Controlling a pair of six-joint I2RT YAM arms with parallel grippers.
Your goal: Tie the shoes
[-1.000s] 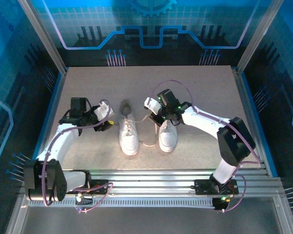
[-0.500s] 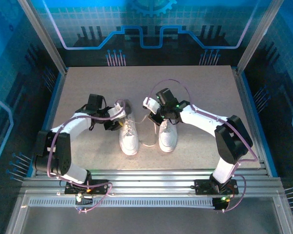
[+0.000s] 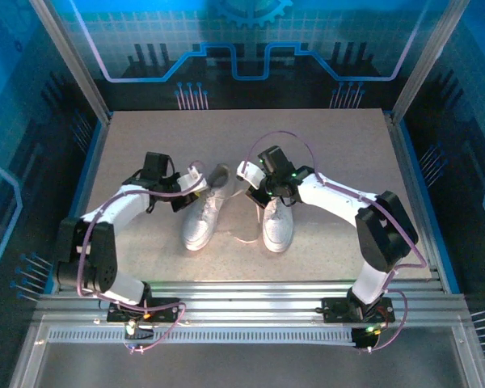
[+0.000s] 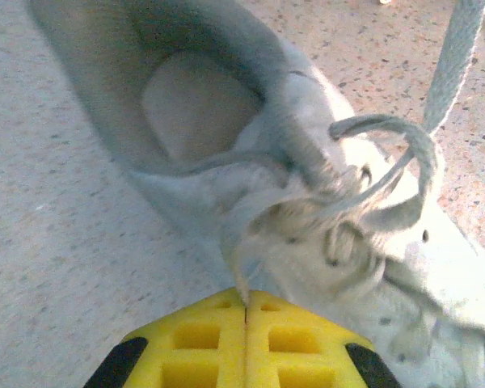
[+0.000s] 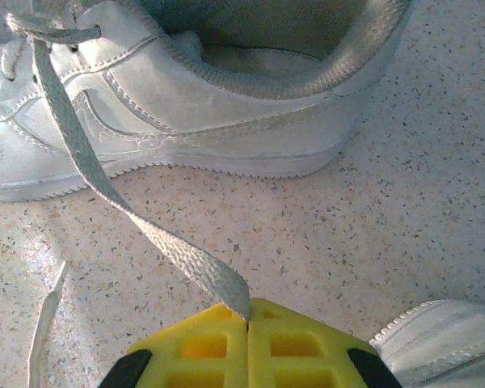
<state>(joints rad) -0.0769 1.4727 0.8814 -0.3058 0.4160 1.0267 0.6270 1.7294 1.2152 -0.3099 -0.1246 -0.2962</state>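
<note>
Two white shoes lie mid-table. The left shoe is skewed, its toe toward the near left. The right shoe points straight toward the near edge. My left gripper is at the left shoe's heel side, shut on a thin lace end coming off its knot area. My right gripper sits between the two shoes, shut on a flat white lace that runs taut up to the left shoe's eyelets. That same lace crosses the left wrist view at the lace.
A loose lace end lies on the speckled tabletop between the shoes. The right shoe's heel is close by my right gripper. Metal rails run along the near edge and frame posts stand at the sides.
My left gripper reached the left shoe and shut on its lace. The left shoe swung round, toe toward the left. The right arm held still.
</note>
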